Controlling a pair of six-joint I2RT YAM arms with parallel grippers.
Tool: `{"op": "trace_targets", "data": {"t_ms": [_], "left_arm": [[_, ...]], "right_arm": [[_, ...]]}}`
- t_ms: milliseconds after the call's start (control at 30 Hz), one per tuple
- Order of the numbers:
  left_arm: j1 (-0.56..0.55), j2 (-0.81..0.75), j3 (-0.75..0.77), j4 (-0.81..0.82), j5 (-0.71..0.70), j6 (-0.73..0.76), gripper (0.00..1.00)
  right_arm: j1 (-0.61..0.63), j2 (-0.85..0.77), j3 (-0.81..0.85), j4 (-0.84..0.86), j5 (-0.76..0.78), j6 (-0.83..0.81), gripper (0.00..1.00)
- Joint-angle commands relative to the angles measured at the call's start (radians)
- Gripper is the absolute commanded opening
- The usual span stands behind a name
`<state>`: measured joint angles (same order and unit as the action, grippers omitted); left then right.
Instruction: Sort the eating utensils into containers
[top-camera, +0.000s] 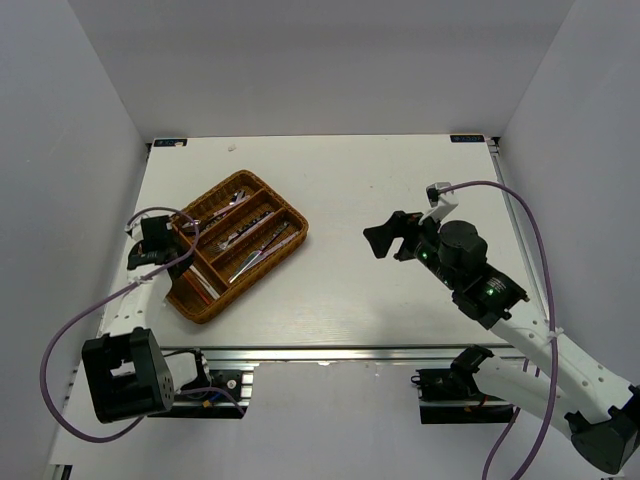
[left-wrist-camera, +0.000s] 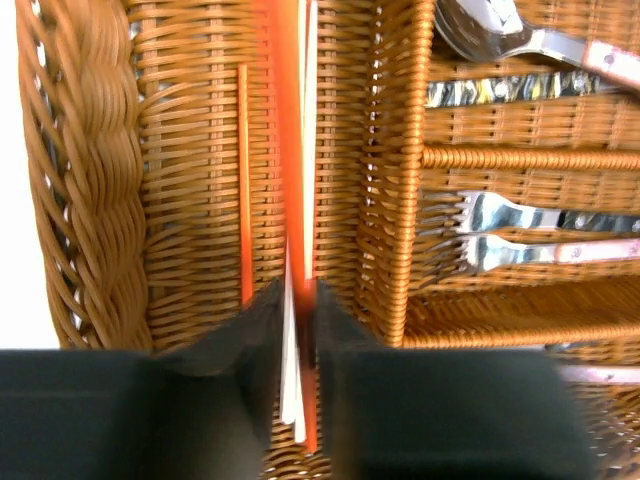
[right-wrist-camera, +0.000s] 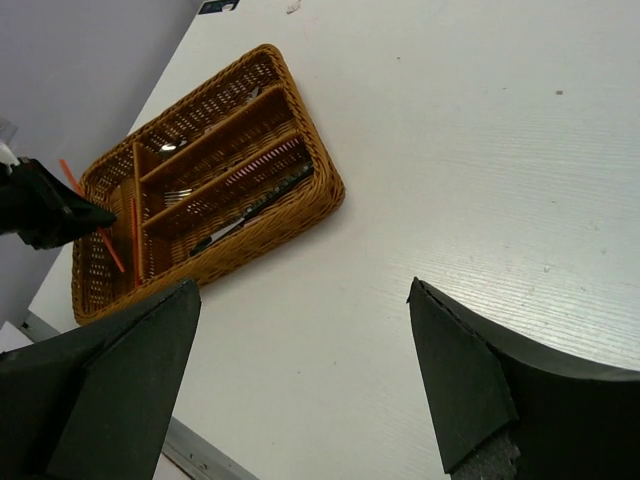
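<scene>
Nearest us in the top view are the two arm bases, bolted along the near edge of the white worktop (top-camera: 380, 290). From there we see the left claw (top-camera: 168, 238) down at the near-left end of the wicker tray (top-camera: 299, 232), which lies askew on the left half of the worktop with silver utensils in its long compartments. Well apart on the right, the right claw (top-camera: 390, 236) hangs above bare worktop with its fingers spread, holding nothing. A small dark tag (top-camera: 470, 138) at the far right corner bears marks too small for us to read. In the left wrist view, we find the left claw (left-wrist-camera: 300, 300) pressed together on a red chopstick (left-wrist-camera: 288, 150), with white chopsticks lying in the tray beneath it; all run along the crosswise end compartment. A second red chopstick (left-wrist-camera: 244, 180) lies flat on that compartment's floor, just beside them. Past the divider, two forks (left-wrist-camera: 500, 215) share one long compartment, and a spoon (left-wrist-camera: 480, 28) lies in the next beside a shiny flat piece (left-wrist-camera: 500, 90) we cannot identify. In the right wrist view, the right claw (right-wrist-camera: 300, 370) frames the scene, fingers wide apart and empty. Far off we see the wicker tray (right-wrist-camera: 330, 185), with the red chopstick (right-wrist-camera: 110, 252) slanting down past the left claw (right-wrist-camera: 45, 205) into the end compartment.
</scene>
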<state>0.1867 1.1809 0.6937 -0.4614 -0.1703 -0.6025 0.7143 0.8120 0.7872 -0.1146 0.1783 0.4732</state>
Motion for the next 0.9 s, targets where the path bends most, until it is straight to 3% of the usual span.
{"op": "trace_targets", "data": {"t_ms": [0, 67, 167, 233, 400, 533, 667, 867], "left_arm": [[0.002, -0.050, -0.028, -0.011, -0.014, -0.005, 0.33], [0.002, -0.067, -0.025, -0.023, -0.014, -0.010, 0.57], [0.000, -0.119, 0.007, -0.068, -0.015, -0.002, 0.75], [0.000, -0.159, 0.050, -0.112, -0.027, 0.013, 0.96], [0.000, -0.259, 0.118, -0.175, -0.008, 0.139, 0.98], [-0.041, -0.343, 0.153, -0.189, 0.072, 0.211, 0.98], [-0.070, -0.436, 0.219, -0.290, -0.007, 0.227, 0.98], [-0.180, -0.561, 0.319, -0.425, -0.230, 0.250, 0.98]], "right_arm": [[-0.004, -0.016, -0.008, 0.010, 0.016, -0.039, 0.89], [-0.004, -0.014, -0.003, 0.006, 0.010, -0.039, 0.89], [-0.004, -0.013, 0.024, -0.026, 0.009, -0.048, 0.89], [-0.004, -0.016, 0.055, -0.065, 0.019, -0.061, 0.89], [-0.004, -0.034, 0.138, -0.221, 0.117, -0.087, 0.89], [-0.004, -0.071, 0.191, -0.397, 0.320, -0.084, 0.89], [-0.004, -0.091, 0.247, -0.574, 0.444, -0.105, 0.89], [-0.004, -0.175, 0.284, -0.735, 0.467, -0.127, 0.89]]}}
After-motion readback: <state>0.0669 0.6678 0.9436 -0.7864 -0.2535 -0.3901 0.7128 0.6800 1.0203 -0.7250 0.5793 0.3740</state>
